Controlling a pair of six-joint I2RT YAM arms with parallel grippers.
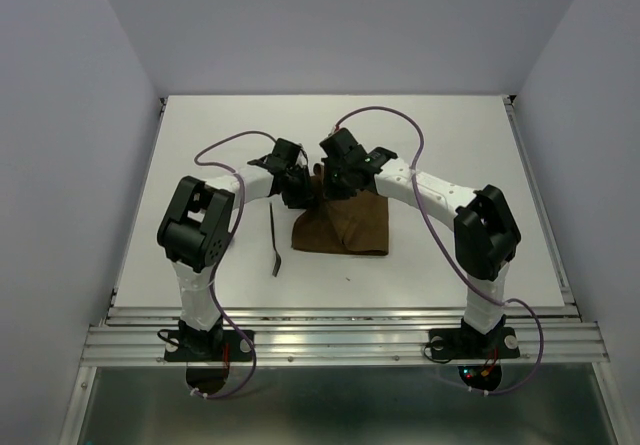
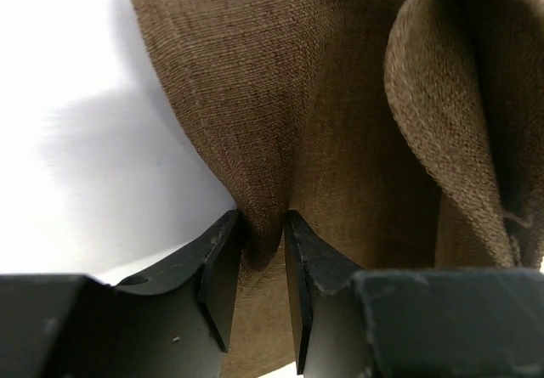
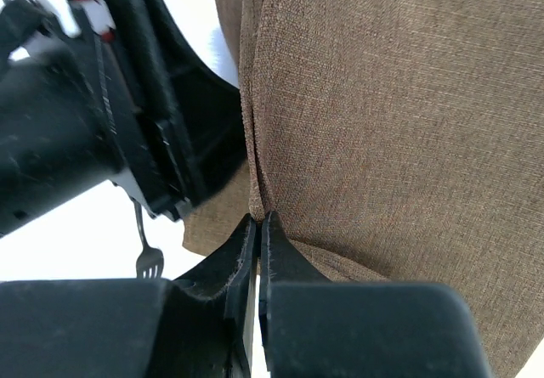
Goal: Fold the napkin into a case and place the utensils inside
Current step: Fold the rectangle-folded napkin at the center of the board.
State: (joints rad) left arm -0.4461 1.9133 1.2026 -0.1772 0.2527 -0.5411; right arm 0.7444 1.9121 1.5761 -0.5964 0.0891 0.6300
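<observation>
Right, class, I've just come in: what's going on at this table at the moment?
Two robot arms are working on a brown napkin on the white table. The left gripper pinches a fold of the cloth. The right gripper is shut on the cloth close beside it, and the far side is raised. Folding looks unfinished. One fork lies on the table to the left of the napkin, untouched. No second utensil is visible.

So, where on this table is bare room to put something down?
The far strip of the table, along its back edge, is bare. So is the near strip between the napkin and the front rail, right of the fork. The middle is crowded: the left gripper and the right gripper both pinch the napkin there.
</observation>
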